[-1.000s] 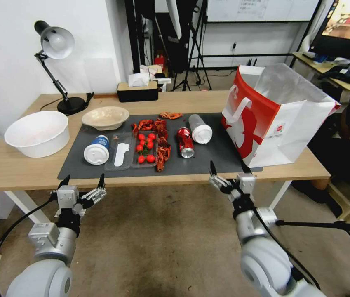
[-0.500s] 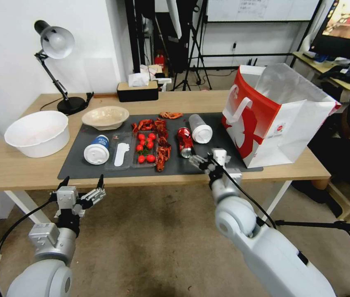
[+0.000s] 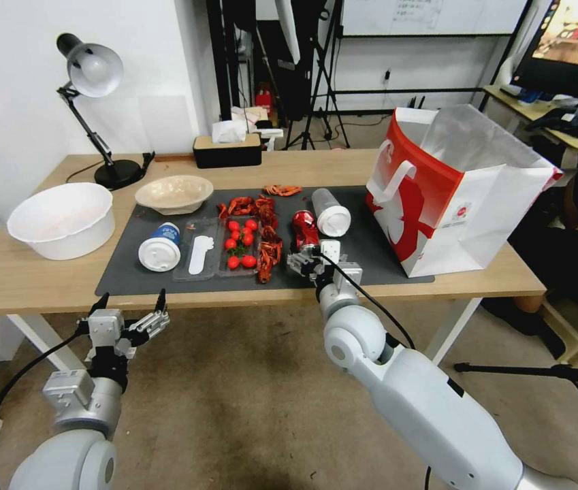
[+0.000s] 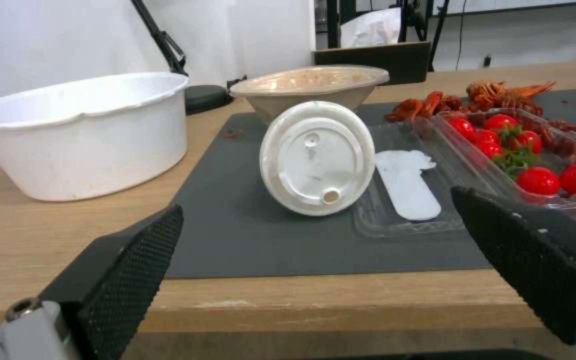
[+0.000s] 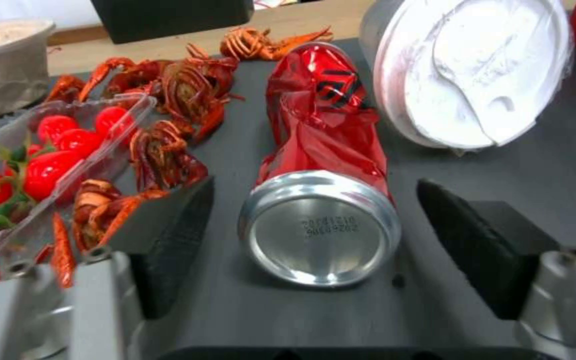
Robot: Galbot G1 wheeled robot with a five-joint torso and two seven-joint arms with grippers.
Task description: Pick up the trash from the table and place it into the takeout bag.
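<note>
Now, counts: one crushed red can (image 3: 305,231), one lidded cup (image 3: 330,212), one blue tub (image 3: 160,247), one paper bowl (image 3: 173,193) on the mat (image 3: 363,258); takeout bag (image 3: 457,194) beside it.
Right gripper (image 5: 315,240): spread, straddling the can's base; a second earlier it hung above the table edge.
Left gripper (image 3: 129,314): spread, parked low as before.

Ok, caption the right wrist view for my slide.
Right gripper open, its fingers either side of the crushed red can lying on the dark mat, not yet closed.
</note>
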